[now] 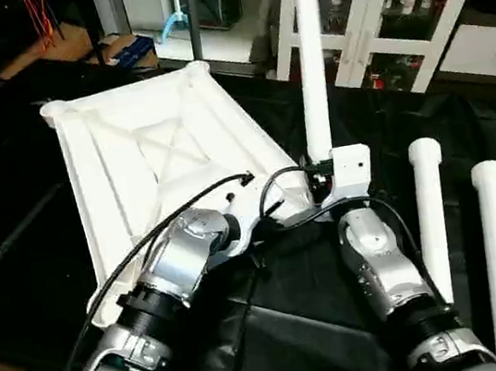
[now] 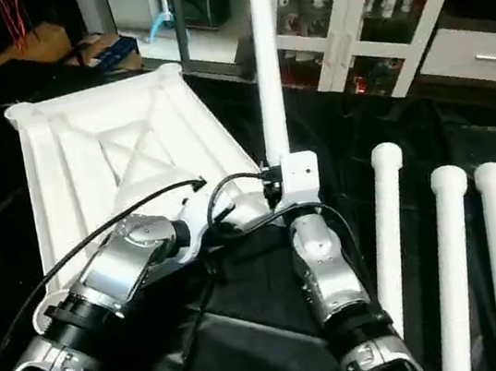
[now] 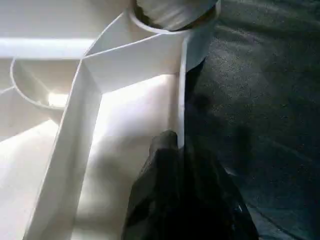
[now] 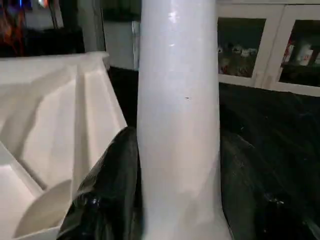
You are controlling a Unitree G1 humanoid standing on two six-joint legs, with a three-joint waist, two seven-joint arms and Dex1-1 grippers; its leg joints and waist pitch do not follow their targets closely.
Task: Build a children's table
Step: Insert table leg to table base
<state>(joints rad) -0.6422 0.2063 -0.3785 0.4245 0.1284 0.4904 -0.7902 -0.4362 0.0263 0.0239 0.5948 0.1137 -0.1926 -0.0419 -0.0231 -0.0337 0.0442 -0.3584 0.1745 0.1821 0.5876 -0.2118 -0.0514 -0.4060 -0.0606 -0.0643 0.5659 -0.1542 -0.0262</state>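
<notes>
You have one tabletop [image 1: 145, 154] lying underside up in the upper left of the head view, its ribs and crossed braces facing you. Your left gripper [image 3: 175, 150] is at its near right edge, fingers together and pinched on the thin rim wall just below a corner socket. In the centre of the frame one leg [image 1: 311, 55] stands upright in that corner socket, and your right gripper [image 4: 180, 200] has its two black fingers [image 4: 107, 190] clamped on either side of the leg's lower part. Further right you have three more legs [image 1: 432, 214] lying side by side, apart from one another, rounded ends pointing up the frame; that makes four legs in all. Everything rests on a black cloth [image 1: 288, 329] spread over the work surface. Across the top of the frame you see a white cabinet [image 1: 389, 6] with glass doors at the upper right.
</notes>
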